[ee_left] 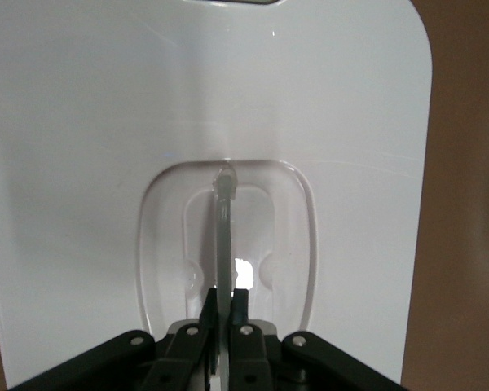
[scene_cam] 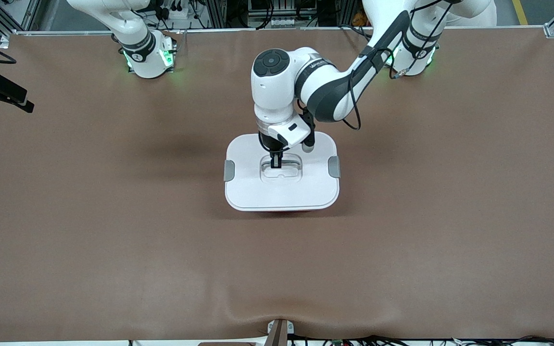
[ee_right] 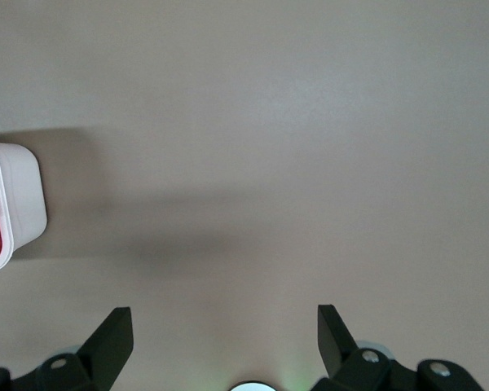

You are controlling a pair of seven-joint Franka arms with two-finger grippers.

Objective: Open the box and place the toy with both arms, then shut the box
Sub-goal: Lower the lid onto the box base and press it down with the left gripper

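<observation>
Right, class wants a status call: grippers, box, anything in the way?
Left gripper shut on the lid handle of the box. Right gripper open over bare table, waiting. No toy in view; nothing obstructing.

A big brown table [scene_cam: 113, 216] fills the scene. Its top is smooth, with a small bump in the cover at the edge nearest the front camera. One box [scene_cam: 282, 173] sits on the table, about in the middle. The box has a white lid with a grey clip on each end, and a thin strip of pink shows under the lid.
</observation>
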